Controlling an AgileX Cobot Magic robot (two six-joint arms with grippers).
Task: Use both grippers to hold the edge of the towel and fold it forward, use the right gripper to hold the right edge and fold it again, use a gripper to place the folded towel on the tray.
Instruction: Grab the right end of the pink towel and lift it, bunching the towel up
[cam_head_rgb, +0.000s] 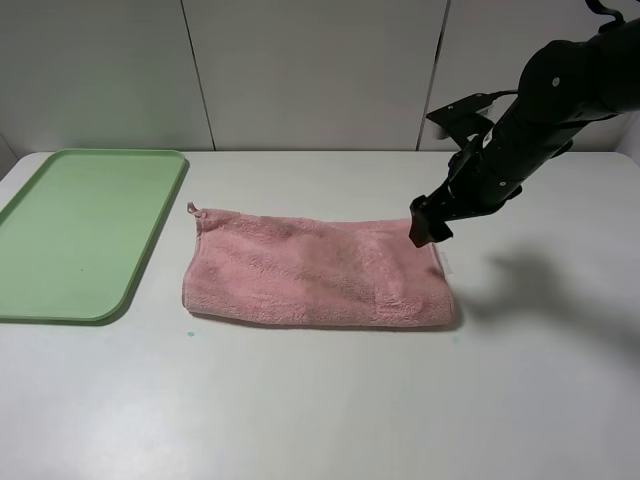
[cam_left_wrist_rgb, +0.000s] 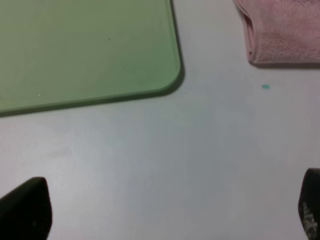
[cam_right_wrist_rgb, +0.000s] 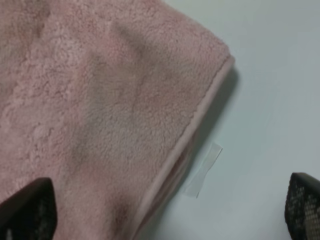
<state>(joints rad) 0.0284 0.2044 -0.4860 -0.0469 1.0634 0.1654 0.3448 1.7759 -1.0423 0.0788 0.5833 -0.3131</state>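
From the high camera, the towel (cam_head_rgb: 318, 270) lies on the surface (cam_head_rgb: 320, 420) as a long band, apparently doubled over once, so the first fold looks done. The tray (cam_head_rgb: 80, 230) sits unloaded just left of the towel, and the right fingers (cam_head_rgb: 428, 228) hover at the towel's right end. The left wrist camera shows the left fingers (cam_left_wrist_rgb: 25, 210) spread wide over bare surface, off the towel's left end, holding nothing. The right wrist camera shows the right fingers (cam_right_wrist_rgb: 27, 210) spread wide above the towel's right hem (cam_right_wrist_rgb: 200, 120), near its white label (cam_right_wrist_rgb: 204, 170), gripping nothing. The second fold and the move to the tray are yet to do.
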